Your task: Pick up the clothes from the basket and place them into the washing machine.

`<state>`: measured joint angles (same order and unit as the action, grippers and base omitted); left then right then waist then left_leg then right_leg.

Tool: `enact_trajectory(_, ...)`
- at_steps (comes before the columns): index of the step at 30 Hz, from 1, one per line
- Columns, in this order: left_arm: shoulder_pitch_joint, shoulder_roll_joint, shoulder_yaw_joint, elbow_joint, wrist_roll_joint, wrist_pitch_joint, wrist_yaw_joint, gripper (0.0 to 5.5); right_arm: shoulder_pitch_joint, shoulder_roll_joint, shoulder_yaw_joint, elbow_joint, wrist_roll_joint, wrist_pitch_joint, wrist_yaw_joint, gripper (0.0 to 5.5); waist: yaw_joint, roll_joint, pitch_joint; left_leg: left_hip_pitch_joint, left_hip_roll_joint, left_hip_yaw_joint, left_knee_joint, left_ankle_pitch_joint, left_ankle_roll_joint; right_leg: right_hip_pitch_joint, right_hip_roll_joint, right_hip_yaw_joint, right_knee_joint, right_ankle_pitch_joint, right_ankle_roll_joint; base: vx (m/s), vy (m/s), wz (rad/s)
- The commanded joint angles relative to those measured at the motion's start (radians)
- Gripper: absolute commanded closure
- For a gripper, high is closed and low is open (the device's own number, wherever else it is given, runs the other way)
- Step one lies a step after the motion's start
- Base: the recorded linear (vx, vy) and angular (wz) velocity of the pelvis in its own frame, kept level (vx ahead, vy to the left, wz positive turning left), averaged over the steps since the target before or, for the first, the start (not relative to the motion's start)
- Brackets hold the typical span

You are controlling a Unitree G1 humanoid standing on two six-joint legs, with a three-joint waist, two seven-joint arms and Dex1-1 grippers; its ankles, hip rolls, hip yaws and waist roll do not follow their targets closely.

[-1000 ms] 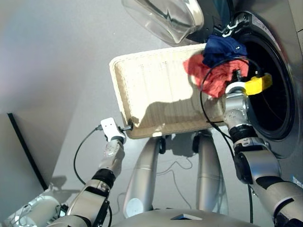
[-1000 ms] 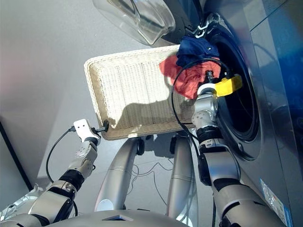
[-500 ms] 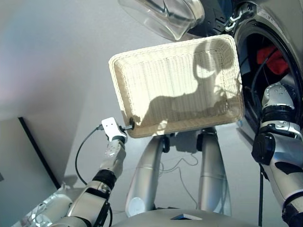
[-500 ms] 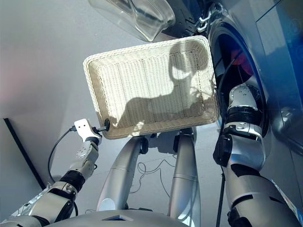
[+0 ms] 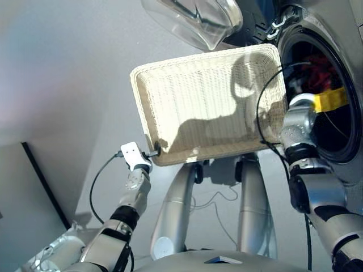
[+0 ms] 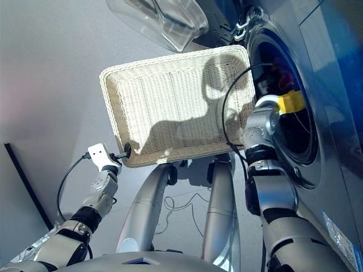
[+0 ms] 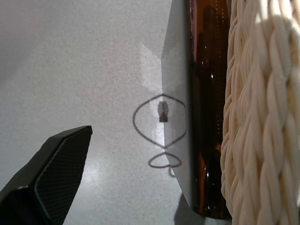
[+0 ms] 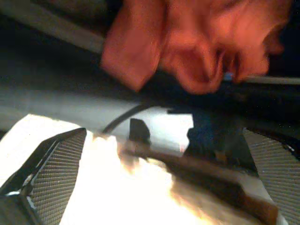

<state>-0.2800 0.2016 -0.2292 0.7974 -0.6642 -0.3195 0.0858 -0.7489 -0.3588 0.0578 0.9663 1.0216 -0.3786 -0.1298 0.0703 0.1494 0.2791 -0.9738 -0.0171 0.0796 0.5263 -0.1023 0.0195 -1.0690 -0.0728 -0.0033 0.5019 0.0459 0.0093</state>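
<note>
Pale grey floor (image 5: 68, 85) is seen under everything. The cream woven basket (image 5: 193, 102) is held above it by the left gripper at the rim. The washing machine (image 6: 334, 113) is stood on the floor at the right. Thin black cable (image 5: 212, 198) is seen lying on the floor below the basket.

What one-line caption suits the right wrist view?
Open right gripper facing the coral-red garment lying inside the washing machine drum.
</note>
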Motion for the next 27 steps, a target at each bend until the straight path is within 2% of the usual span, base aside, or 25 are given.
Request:
enact_trajectory(1, 0.063, 0.035, 0.055, 0.025, 0.006, -0.030, -0.026, 0.00, 0.082, 0.010, 0.051, -0.013, -0.105, 0.015, 0.044, 0.00, 0.003, -0.042, -0.085, 0.029, -0.011, -0.005, -0.067, 0.006, 0.009, 0.087, 0.019, -0.047, -0.075, -0.009, 0.011, 0.000, 0.000, 0.000)
enact_trajectory(6, 0.077, 0.019, 0.069, 0.117, 0.043, -0.008, -0.068, 0.00, 0.252, 0.045, 0.170, 0.023, -0.342, 0.090, 0.083, 0.00, -0.003, -0.104, -0.101, 0.194, -0.020, -0.030, -0.187, 0.043, -0.003, 0.270, 0.001, -0.080, -0.195, 0.020, 0.030, 0.070, -0.022, 0.069)
enact_trajectory(13, 0.088, 0.022, 0.083, 0.275, 0.180, 0.020, -0.065, 0.00, 0.406, 0.106, 0.230, 0.122, -0.486, 0.148, 0.122, 0.00, -0.001, -0.151, -0.104, 0.407, -0.033, -0.052, -0.300, 0.075, -0.013, 0.502, -0.009, -0.110, -0.319, 0.041, 0.050, 0.075, 0.014, 0.081)
enact_trajectory(14, 0.090, 0.023, 0.087, 0.297, 0.199, 0.025, -0.060, 0.00, 0.424, 0.118, 0.231, 0.128, -0.492, 0.149, 0.128, 0.00, -0.003, -0.156, -0.105, 0.433, -0.033, -0.053, -0.314, 0.078, -0.014, 0.528, -0.008, -0.112, -0.333, 0.040, 0.051, 0.000, 0.000, 0.000)
enact_trajectory(15, 0.095, 0.027, 0.091, 0.312, 0.230, 0.033, -0.052, 0.00, 0.442, 0.124, 0.232, 0.137, -0.500, 0.155, 0.132, 0.00, -0.007, -0.166, -0.106, 0.444, -0.040, -0.050, -0.327, 0.109, -0.010, 0.542, -0.013, -0.123, -0.347, 0.063, 0.047, -0.016, 0.059, 0.115)
enact_trajectory(16, 0.097, 0.029, 0.088, 0.351, 0.290, 0.040, -0.025, 0.00, 0.454, 0.132, 0.235, 0.160, -0.516, 0.160, 0.134, 0.00, -0.006, -0.170, -0.110, 0.474, -0.040, -0.051, -0.347, 0.113, -0.010, 0.574, -0.011, -0.125, -0.363, 0.065, 0.050, 0.000, 0.000, 0.000)
enact_trajectory(19, 0.118, 0.024, 0.105, 0.386, 0.326, 0.052, -0.023, 0.00, 0.500, 0.149, 0.233, 0.196, -0.560, 0.175, 0.145, 0.00, 0.000, -0.182, -0.125, 0.554, -0.040, -0.051, -0.393, 0.122, -0.013, 0.656, -0.008, -0.127, -0.408, 0.070, 0.058, 0.073, 0.054, -0.005)
enact_trajectory(25, 0.165, 0.017, 0.145, 0.433, 0.331, 0.070, -0.050, 0.00, 0.570, 0.167, 0.219, 0.244, -0.638, 0.188, 0.137, 0.00, 0.002, -0.194, -0.173, 0.674, -0.041, -0.046, -0.476, 0.140, -0.020, 0.770, -0.002, -0.131, -0.475, 0.086, 0.073, 0.078, 0.055, -0.041)
enact_trajectory(27, 0.190, 0.011, 0.163, 0.458, 0.335, 0.079, -0.066, 0.00, 0.612, 0.173, 0.212, 0.270, -0.695, 0.198, 0.128, 0.00, 0.000, -0.197, -0.202, 0.739, -0.042, -0.037, -0.518, 0.147, -0.023, 0.823, 0.006, -0.130, -0.504, 0.090, 0.079, 0.085, 0.066, -0.040)
